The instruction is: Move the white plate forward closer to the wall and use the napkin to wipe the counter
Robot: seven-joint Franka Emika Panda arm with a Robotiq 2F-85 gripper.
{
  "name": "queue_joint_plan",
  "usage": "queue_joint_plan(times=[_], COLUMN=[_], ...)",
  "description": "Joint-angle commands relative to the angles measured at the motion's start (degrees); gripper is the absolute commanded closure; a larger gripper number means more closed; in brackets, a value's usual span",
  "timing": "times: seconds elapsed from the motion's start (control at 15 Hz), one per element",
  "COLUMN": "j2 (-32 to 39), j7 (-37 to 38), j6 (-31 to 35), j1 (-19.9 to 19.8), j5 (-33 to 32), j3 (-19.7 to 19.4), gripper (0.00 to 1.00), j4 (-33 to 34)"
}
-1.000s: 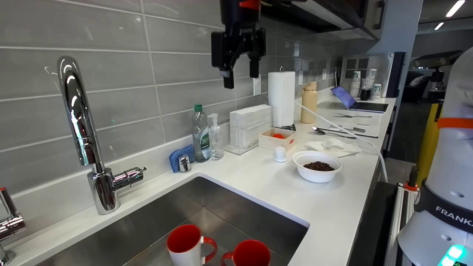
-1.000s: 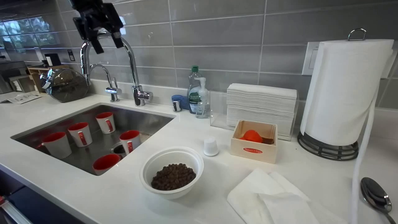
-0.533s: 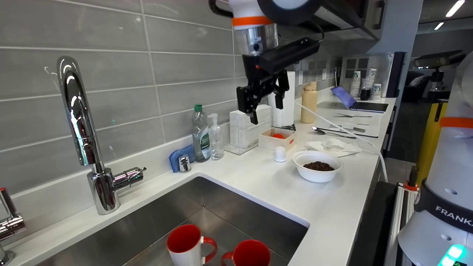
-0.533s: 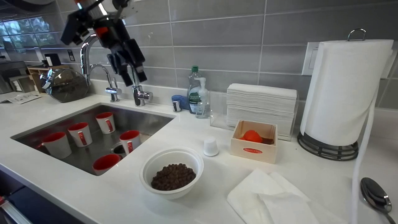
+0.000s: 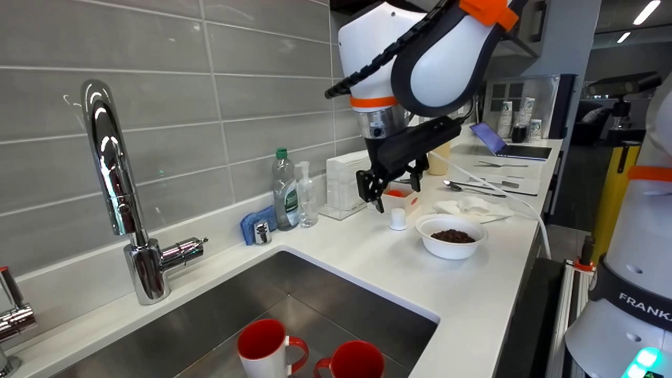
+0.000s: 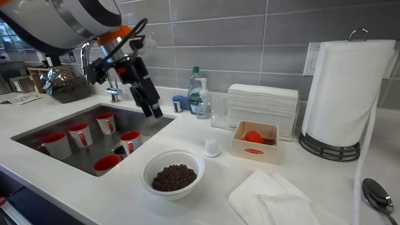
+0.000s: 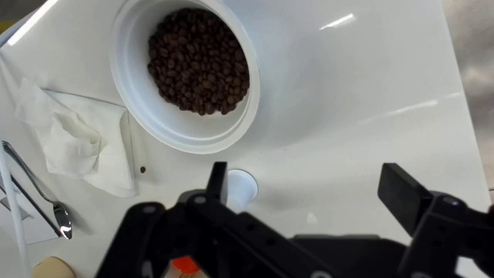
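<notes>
The white plate is a round white bowl holding brown beans. It stands on the white counter beside the sink and also shows in an exterior view and the wrist view. The napkin lies crumpled beside the bowl; it also shows in the wrist view. The grey tiled wall is behind. My gripper is open and empty above the counter, on the wall side of the bowl, apart from it. Its fingers spread wide in the wrist view.
A small white cup stands between the bowl and a wooden box. Stacked paper towels, soap bottles and a paper-towel roll line the wall. The sink holds several red-and-white mugs. A white cable crosses the counter.
My open gripper has come down toward the counter, moving down and to the right in both exterior views. The bowl and the napkin have not moved.
</notes>
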Motion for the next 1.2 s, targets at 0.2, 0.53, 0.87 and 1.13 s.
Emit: queue_joint_plan(times=[0.2, 0.53, 0.87, 1.13], j2=[10.9, 15.7, 16.4, 17.9], j7=[12.5, 18.2, 18.5, 22.4], j6=[13.4, 15.9, 12.7, 15.1], j1=[-2.5, -5.2, -5.4, -6.0], j5=[-16.5, -24.5, -23.7, -27.9], j3=[-4.9, -6.4, -6.9, -8.0], gripper=[0.00, 0.00, 0.00, 0.00], j4=[0.0, -0.1, 0.0, 0.0])
